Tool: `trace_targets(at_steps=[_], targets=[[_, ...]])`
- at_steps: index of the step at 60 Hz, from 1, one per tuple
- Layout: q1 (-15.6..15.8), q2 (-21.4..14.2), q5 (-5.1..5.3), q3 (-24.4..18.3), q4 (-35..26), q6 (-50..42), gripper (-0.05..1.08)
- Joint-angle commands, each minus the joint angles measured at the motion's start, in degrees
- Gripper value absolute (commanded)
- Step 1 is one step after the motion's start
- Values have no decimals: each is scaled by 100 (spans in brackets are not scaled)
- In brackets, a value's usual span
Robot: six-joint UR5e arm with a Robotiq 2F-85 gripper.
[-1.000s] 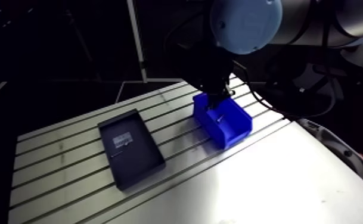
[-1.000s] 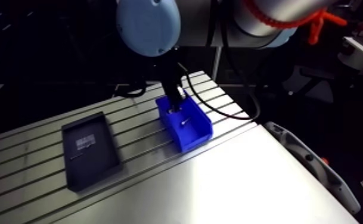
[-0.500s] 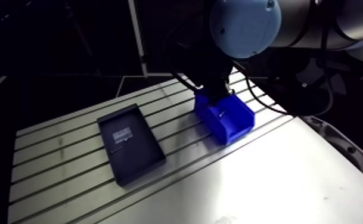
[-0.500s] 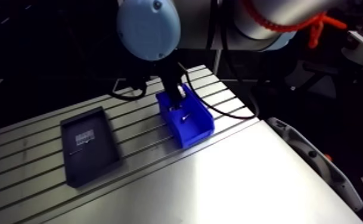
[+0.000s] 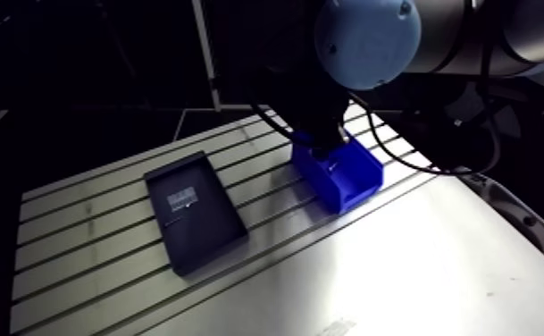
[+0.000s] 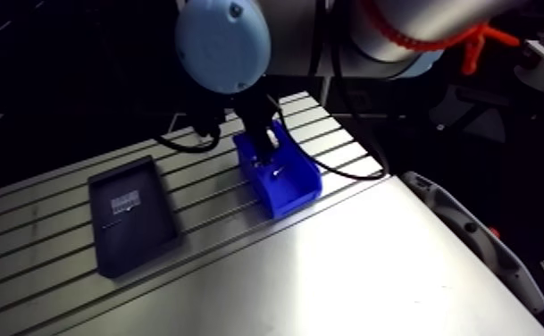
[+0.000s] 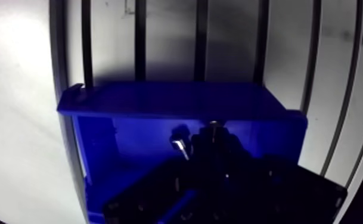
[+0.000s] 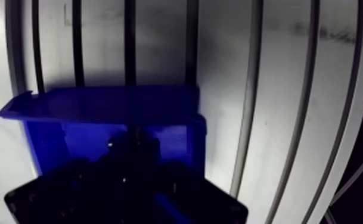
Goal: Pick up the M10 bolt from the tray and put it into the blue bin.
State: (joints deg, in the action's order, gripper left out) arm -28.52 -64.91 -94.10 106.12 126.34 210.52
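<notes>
The blue bin [image 5: 351, 183] stands on the slotted table to the right of the black tray [image 5: 195, 213]. My gripper [image 5: 327, 143] hangs over the bin's far end, its tip down inside the walls. In the wrist view the gripper [image 7: 215, 136] is a dark mass within the blue bin [image 7: 177, 98]. A small shiny bolt [image 7: 180, 147] glints close beside its tip, and I cannot tell whether it is held or lying on the bin floor. The same glint, the bolt [image 5: 331, 166], shows inside the bin in the arm view.
The tray holds a white label [image 5: 182, 198] and a thin small piece [image 5: 178, 217] below it. A smooth metal plate [image 5: 373, 277] covers the near part of the table. Open slotted surface lies left of the tray.
The arm view has shifted a little, so the camera moved. The gripper stays over the bin's far end and the bolt glint stays inside the bin.
</notes>
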Motion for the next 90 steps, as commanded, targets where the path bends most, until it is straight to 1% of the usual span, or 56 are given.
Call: trace_targets(at_steps=[1,9,10,11,12,13,14,15,16,17,18,19,20,25,26,27,28,29,30,31,32,33,36,40,47,53,56,67,74,83,90], targets=[[-13,44,-25,10,1,5,101],[-14,45,-25,10,1,5,99],[-14,45,-25,10,1,5,95],[-14,45,-25,10,1,5,95],[-14,45,-25,10,1,5,91],[-14,45,-25,10,1,5,91],[-14,45,-25,10,1,12,86],[-14,45,-25,10,1,12,86],[-14,45,-25,10,1,13,75],[-14,45,-25,10,1,13,75],[-14,45,-25,10,8,-16,55],[-14,45,-25,10,8,-16,55],[-14,45,-25,2,17,-51,41],[-14,45,-9,17,112,-137,37],[-14,45,-7,26,182,-158,34],[-14,45,-7,26,182,-158,34],[-14,45,0,27,252,-162,29],[-14,45,0,27,252,-162,29],[-21,45,9,42,322,-170,22],[-22,45,10,60,385,-163,11],[-22,45,10,60,385,-163,11],[-22,38,-12,85,432,-147,1],[-22,37,-23,103,476,-138,1],[-31,29,-16,140,525,-136,1],[-23,-13,26,133,512,-144,1],[-5,-81,20,142,486,-192,1],[11,-191,19,142,461,-238,1],[13,-420,19,202,339,-241,1],[4,-665,10,263,291,-241,1],[-13,-851,19,300,251,-241,1],[-21,-1044,11,252,-35,-265,1]])
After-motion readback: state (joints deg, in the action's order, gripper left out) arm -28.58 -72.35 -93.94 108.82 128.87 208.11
